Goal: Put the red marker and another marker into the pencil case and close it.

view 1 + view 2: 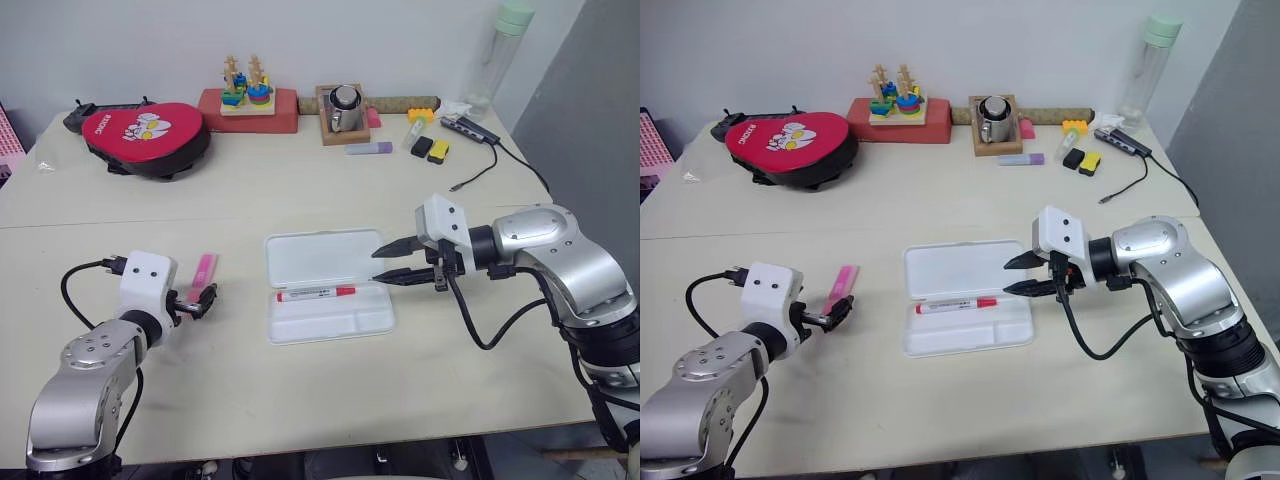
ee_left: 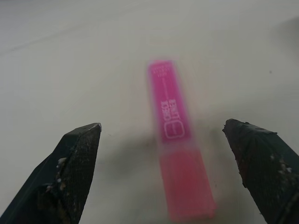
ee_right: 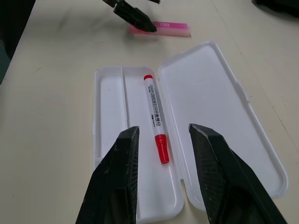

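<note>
The white pencil case (image 1: 325,258) lies open in the middle of the table, its lid flat on the far side. In its near tray (image 3: 107,102) rests the red marker (image 1: 316,294), cap towards the right. The pink highlighter (image 1: 203,270) lies on the table left of the case. My left gripper (image 1: 200,300) is open low at the highlighter's near end, one finger on each side of it (image 2: 182,186). Over the case's right end my right gripper (image 1: 390,262) hovers open and holds nothing; it points left along the marker (image 3: 154,114).
Along the table's back edge stand a red bag (image 1: 145,135), a wooden stacking toy (image 1: 248,95), a metal cup (image 1: 345,108) in a wooden tray, a purple marker (image 1: 370,148), small yellow and black items (image 1: 430,148), a cabled hub (image 1: 475,130) and a tall bottle (image 1: 505,50).
</note>
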Controlling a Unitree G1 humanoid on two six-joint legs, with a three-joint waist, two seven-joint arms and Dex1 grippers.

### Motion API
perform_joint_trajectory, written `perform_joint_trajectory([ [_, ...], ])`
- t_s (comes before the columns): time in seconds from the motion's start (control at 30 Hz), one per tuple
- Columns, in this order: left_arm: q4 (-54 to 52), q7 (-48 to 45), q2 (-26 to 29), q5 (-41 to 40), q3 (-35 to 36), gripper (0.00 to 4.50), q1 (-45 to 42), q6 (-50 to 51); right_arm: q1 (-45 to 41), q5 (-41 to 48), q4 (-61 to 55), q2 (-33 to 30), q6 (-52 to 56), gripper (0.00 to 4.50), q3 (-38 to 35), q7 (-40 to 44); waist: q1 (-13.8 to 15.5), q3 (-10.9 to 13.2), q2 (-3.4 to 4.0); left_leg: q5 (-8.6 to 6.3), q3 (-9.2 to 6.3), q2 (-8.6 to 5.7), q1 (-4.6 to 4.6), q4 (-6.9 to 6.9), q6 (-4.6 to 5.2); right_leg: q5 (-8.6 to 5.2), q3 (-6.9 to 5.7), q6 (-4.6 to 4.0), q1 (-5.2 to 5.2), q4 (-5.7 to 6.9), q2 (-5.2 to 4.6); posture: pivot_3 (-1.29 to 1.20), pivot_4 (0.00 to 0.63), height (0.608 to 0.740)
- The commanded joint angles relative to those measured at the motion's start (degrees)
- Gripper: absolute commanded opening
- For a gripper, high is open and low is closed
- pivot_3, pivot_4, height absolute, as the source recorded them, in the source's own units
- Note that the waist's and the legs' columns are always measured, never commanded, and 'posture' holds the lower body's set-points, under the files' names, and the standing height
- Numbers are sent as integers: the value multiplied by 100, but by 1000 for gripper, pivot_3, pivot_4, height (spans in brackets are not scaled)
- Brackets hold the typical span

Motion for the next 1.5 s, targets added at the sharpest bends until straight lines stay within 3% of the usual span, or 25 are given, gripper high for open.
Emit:
perform_joint_trajectory([
  [0.03, 420, 67, -61, 52, 49, 4485, -258, -166, -105, 84, -184, -18, -8, 1753, -160, -34, -1, 0, -1, 0, 0, 0, 1, 0, 0, 0, 0, 0, 1, 1, 0, 0, 150, 740],
  [0.2, 732, -17, -41, 69, -90, 4485, -338, -353, -113, 86, -189, -24, 8, 1753, -143, -59, -3, 0, -1, 0, 4, 0, 0, -2, 0, 1, 3, 0, -1, -2, -1, 0, 150, 740],
  [0.23, 759, -17, -44, 63, -85, 4143, -341, -356, -111, 77, -191, -27, 7, 1753, -138, -65, -4, -1, -1, 0, 3, 0, 0, -2, 0, 1, 2, 0, -1, -2, -1, 0, 150, 740],
  [0.77, 826, -52, -31, 20, -62, 1194, -360, -366, -92, 49, -233, -35, 83, 1753, -114, -95, -8, -1, -1, 0, 3, 0, 2, -1, 0, 1, 2, 0, 0, 1, -1, 0, 150, 740],
  [0.97, 792, -44, 23, 66, -74, 1194, -353, -410, -90, 35, -216, -59, 79, 1753, -99, -64, -8, -1, -1, 0, 4, 0, 2, -1, 0, 2, 3, 0, 0, 1, 0, 0, 150, 740],
  [1.1, 558, -319, 398, 132, -131, 1194, -369, -671, -85, 29, -216, -105, 88, 1753, -93, -20, -7, 0, -1, 0, 1, 0, 0, -1, -1, 2, 1, 0, -1, 1, 0, 0, 150, 740],
  [1.23, 261, -924, 869, -88, -73, 1194, -334, -869, -66, 39, -224, -183, 88, 1753, -92, 48, -7, 0, -1, 0, 5, 0, 0, -2, -1, 1, 3, 0, -1, -3, -1, 0, 150, 740],
  [1.33, -272, -1933, 1480, -491, 153, 1194, -255, -1296, -41, -4, -192, -233, 54, 1753, -92, 54, -8, 0, -2, 0, 5, 0, -3, -3, -1, 1, 2, 0, -2, -5, -1, 0, 150, 740],
  [1.5, -667, -2582, 1860, -626, -367, 1194, -252, -1679, -41, -42, -160, -297, 140, 1753, -52, 33, -8, 0, 0, 0, 12, 1, -2, -6, -1, 1, 6, 0, -3, -8, -2, 0, 150, 740],
])
